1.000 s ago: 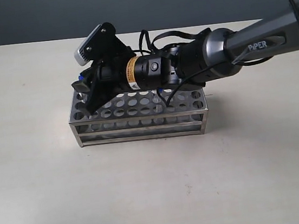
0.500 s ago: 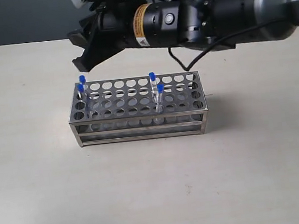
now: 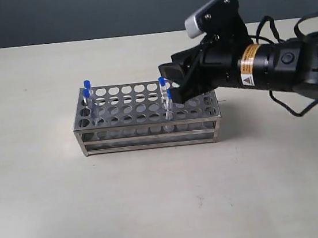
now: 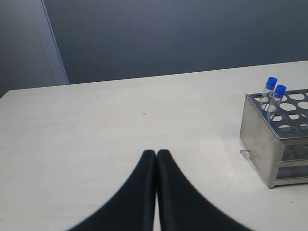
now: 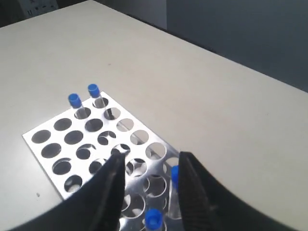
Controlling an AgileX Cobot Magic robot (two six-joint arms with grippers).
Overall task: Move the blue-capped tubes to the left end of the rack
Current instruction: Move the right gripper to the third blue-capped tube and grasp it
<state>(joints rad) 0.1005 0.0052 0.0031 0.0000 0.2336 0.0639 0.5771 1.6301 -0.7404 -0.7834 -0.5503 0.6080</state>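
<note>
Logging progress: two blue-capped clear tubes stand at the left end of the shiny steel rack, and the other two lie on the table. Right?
No. The other two blue-capped clear tubes stand in the shiny steel rack, right of its middle, not on the table; the exterior view shows it.

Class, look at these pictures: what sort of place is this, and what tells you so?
Probably a robotics lab test bench: a steel test-tube rack holding blue-capped tubes stands on a beige table, a robot arm's right gripper hovers over it, and a plain grey wall is behind.
</note>
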